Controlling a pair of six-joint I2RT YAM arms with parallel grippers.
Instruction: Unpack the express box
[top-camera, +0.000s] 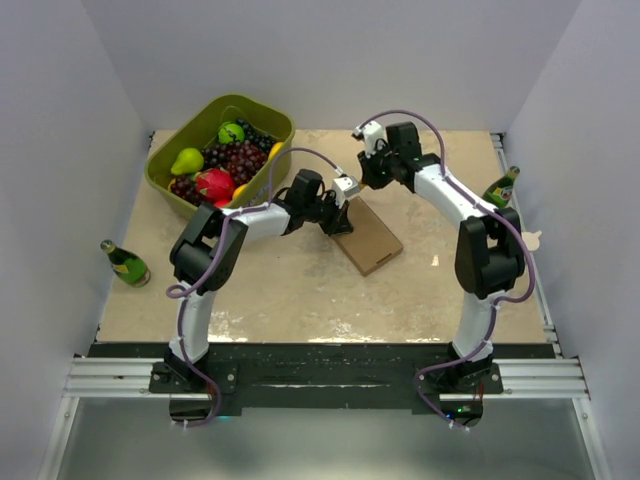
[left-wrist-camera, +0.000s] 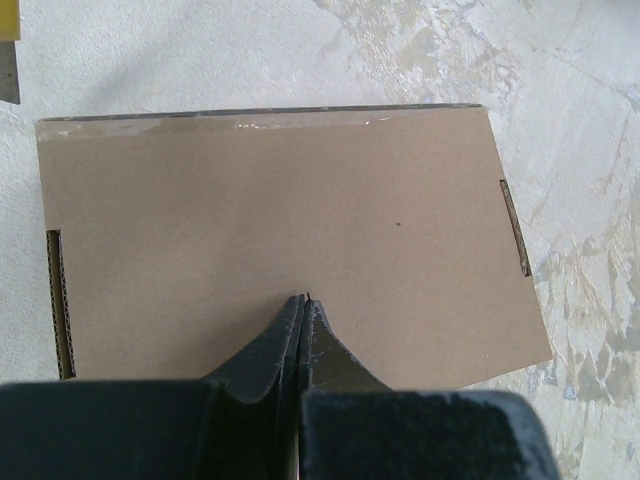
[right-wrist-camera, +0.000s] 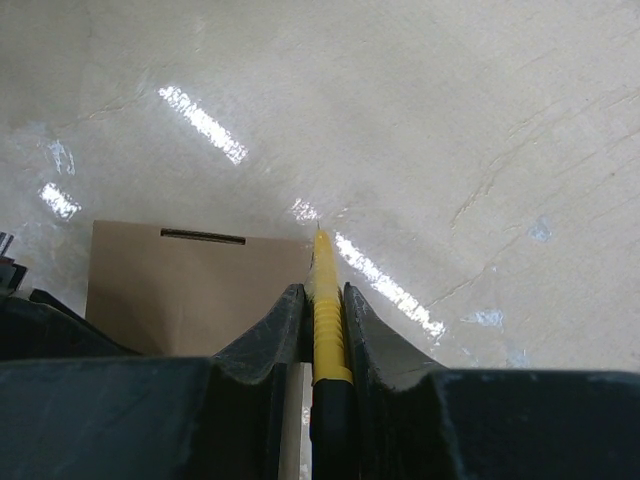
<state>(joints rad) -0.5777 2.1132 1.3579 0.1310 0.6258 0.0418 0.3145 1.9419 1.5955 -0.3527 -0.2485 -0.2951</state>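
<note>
The express box (top-camera: 368, 238) is a flat brown cardboard mailer lying closed on the table's middle. In the left wrist view the box (left-wrist-camera: 290, 210) fills the frame, with clear tape along its far edge. My left gripper (top-camera: 338, 222) is shut and empty, its tips (left-wrist-camera: 303, 300) resting on the box's top. My right gripper (top-camera: 368, 178) is just beyond the box's far end, shut on a yellow utility knife (right-wrist-camera: 327, 300). The knife's tip points down beside a corner of the box (right-wrist-camera: 190, 285).
An olive-green tub (top-camera: 172, 180) of fruit stands at the back left. One green bottle (top-camera: 125, 263) stands at the left edge. Another green bottle (top-camera: 502, 187) stands at the right edge by the right arm.
</note>
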